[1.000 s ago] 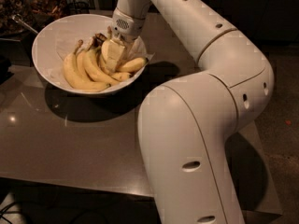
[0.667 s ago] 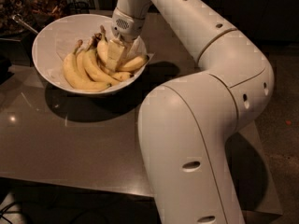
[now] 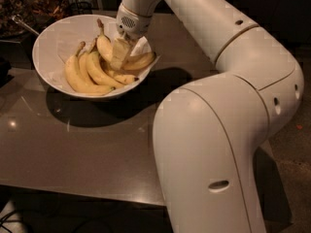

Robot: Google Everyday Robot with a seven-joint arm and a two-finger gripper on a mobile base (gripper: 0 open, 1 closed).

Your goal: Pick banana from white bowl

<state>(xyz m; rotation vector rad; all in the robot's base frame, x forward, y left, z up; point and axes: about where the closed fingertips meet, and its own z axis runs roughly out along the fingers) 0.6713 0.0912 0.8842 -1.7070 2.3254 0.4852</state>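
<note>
White bowl (image 3: 48, 38) stands on the left part of the desk (image 3: 73, 149), towards its far edge, lined with crumpled white paper (image 3: 144, 44). In the bowl's left half a bunch of bananas (image 3: 85, 74) lies side by side. Just right of the bunch, the banana (image 3: 104, 47) leans on the far slope, slim stem pointing up. The gripper (image 3: 118, 61) is down inside the bowl at the banana's right flank, touching or just beside it, with another yellow fruit (image 3: 140, 62) on its far side. It is closed, but whether it has hold of anything, we cannot tell. Our judgement: the banana is light and firm enough for a moderate squeeze, but it would bruise under a hard pinch. The smooth skin and strong curve could let it swivel in a two-point grip. We would take it across the thick middle, not by the stem, which might tear. Its neighbours crowd it, so a lift may drag one along or snag the paper. Surroundings: dark clutter (image 3: 29, 4) beyond the desk's far left corner. The desk top is smooth, grey-brown and slightly glossy, with the bowl's shadow on it. The robot's white arm (image 3: 233, 57) fills the right, with dim floor (image 3: 297, 144) beyond it.
</note>
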